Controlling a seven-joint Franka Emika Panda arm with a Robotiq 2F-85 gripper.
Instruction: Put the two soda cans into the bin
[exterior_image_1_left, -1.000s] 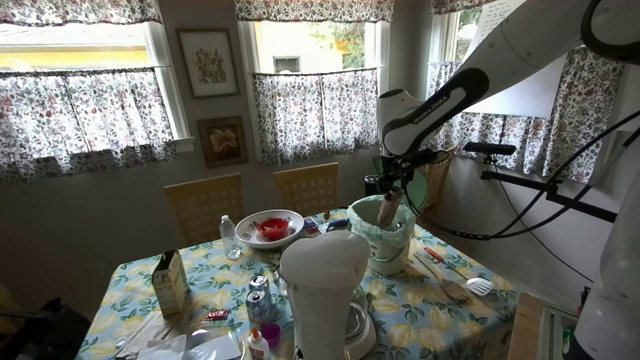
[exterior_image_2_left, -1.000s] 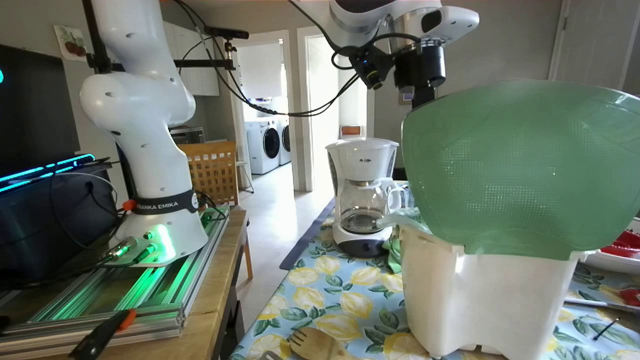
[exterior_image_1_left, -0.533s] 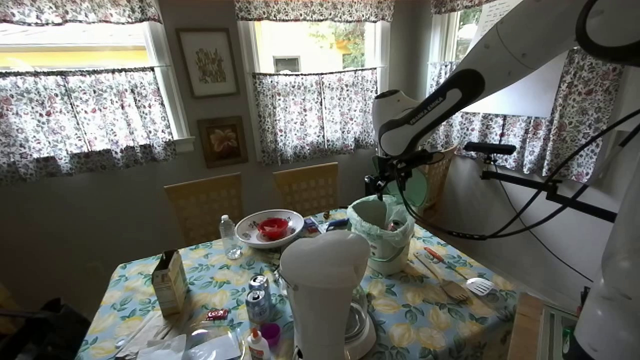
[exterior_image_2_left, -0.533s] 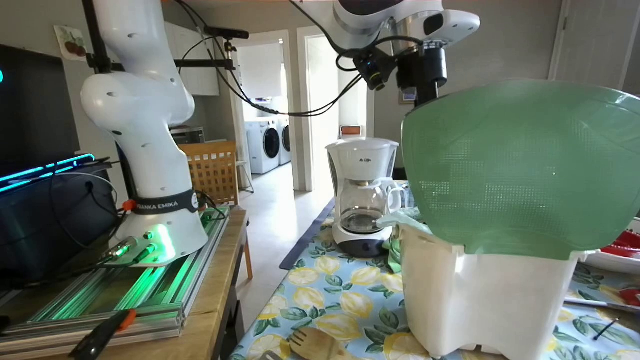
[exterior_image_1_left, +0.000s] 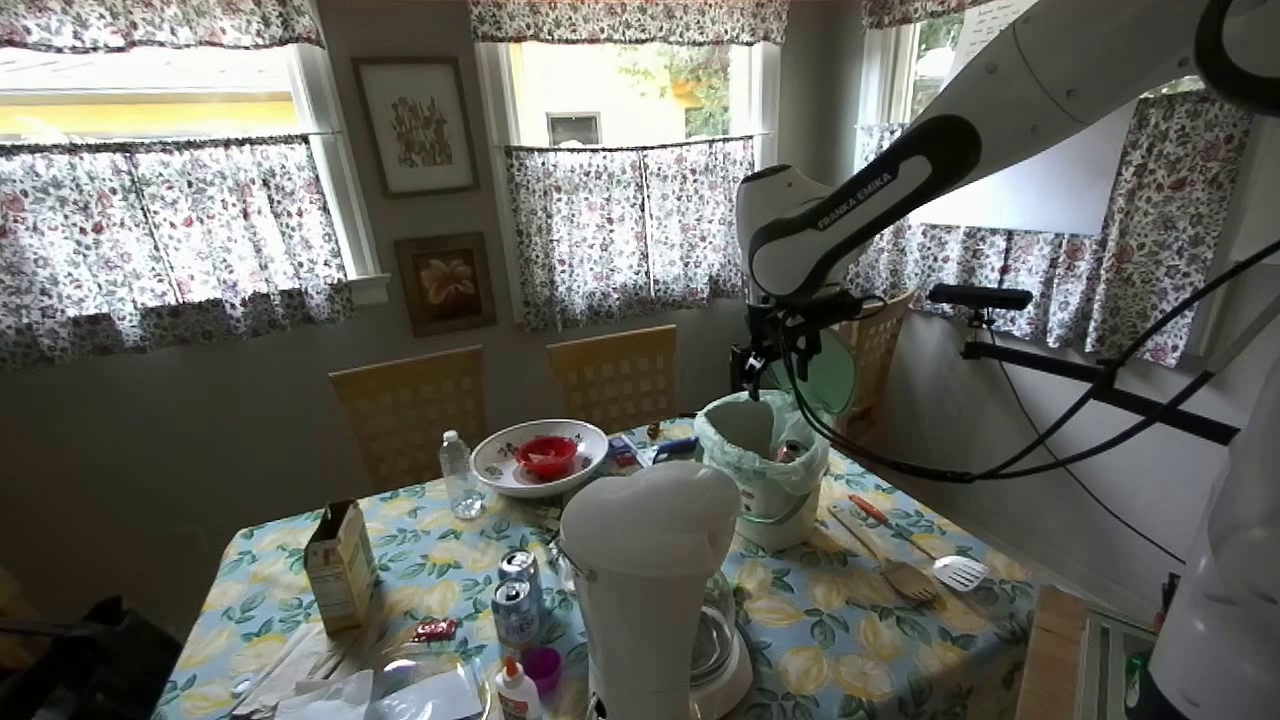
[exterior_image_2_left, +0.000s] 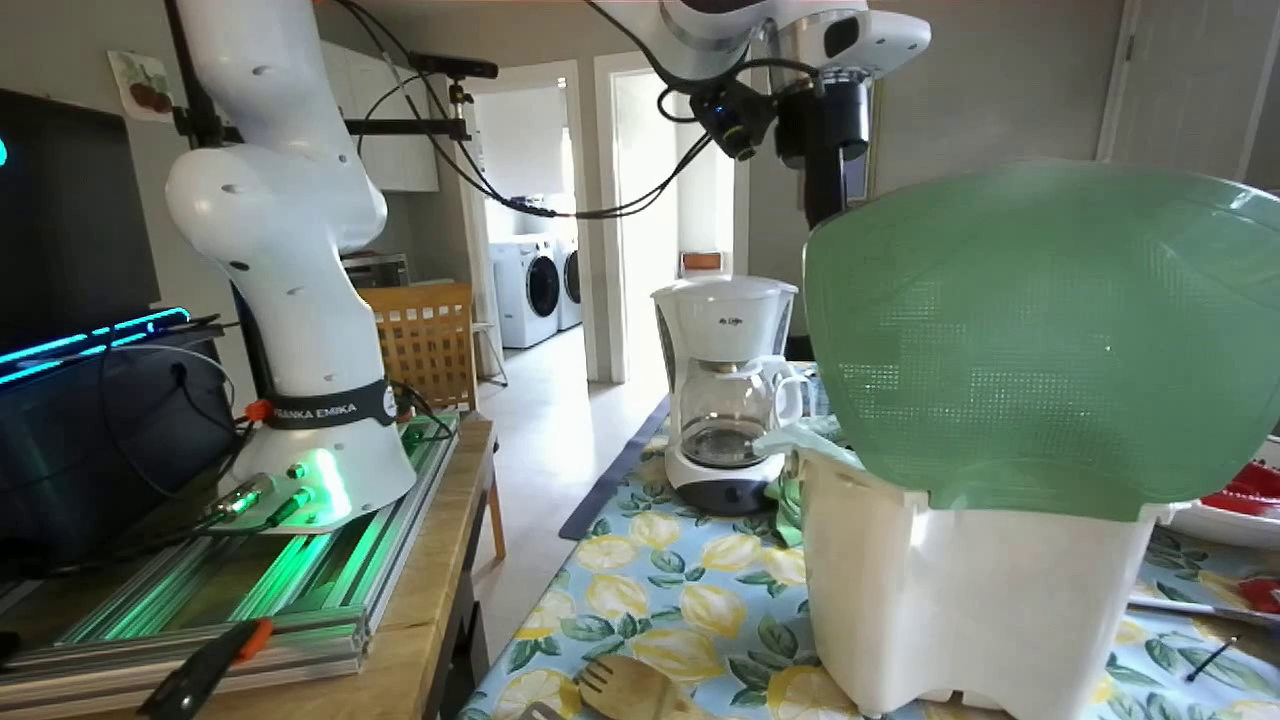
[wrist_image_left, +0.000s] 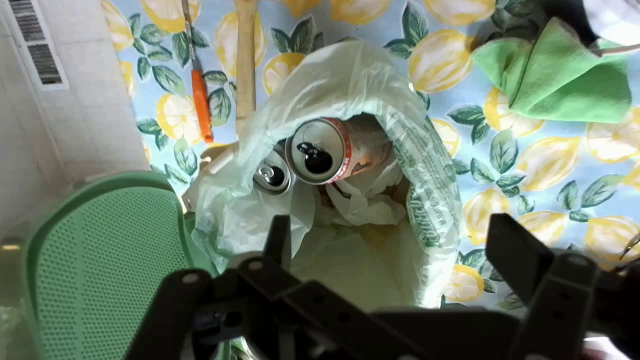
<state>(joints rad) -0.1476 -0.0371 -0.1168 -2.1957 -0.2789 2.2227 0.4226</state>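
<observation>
An orange-brown soda can lies tilted in the lined bin, beside a second can showing only its silvery top. In an exterior view, part of a can is visible inside the pale bin. Two silvery blue-grey soda cans stand on the table, close together near the coffee maker. My gripper is open above the bin, its fingers wide apart with nothing between them. The raised green lid hides its fingertips in an exterior view.
The bin's green lid stands upright behind its rim. A white coffee maker stands between the bin and the table cans. Around lie a patterned bowl holding a red bowl, a bottle, a carton and a wooden spatula.
My gripper held the orange-brown can over the bin a second ago. It has let go and the can has dropped inside. The arm has since risen slightly and shifted.
</observation>
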